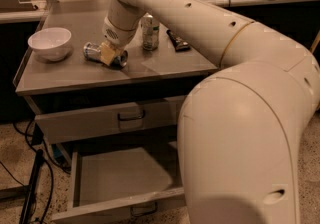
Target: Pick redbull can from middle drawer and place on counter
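On the counter [75, 75] — hand [108, 55] at the lying redbull can [91, 50].

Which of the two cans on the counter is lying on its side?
The redbull can, at the hand beside the bowl; the green-marked can behind it stands upright.

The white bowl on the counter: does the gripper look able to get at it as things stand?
Probably yes. The gripper is down at the redbull can lying on the counter, and the white bowl stands close beside that can, open side up, with only bare counter between them.
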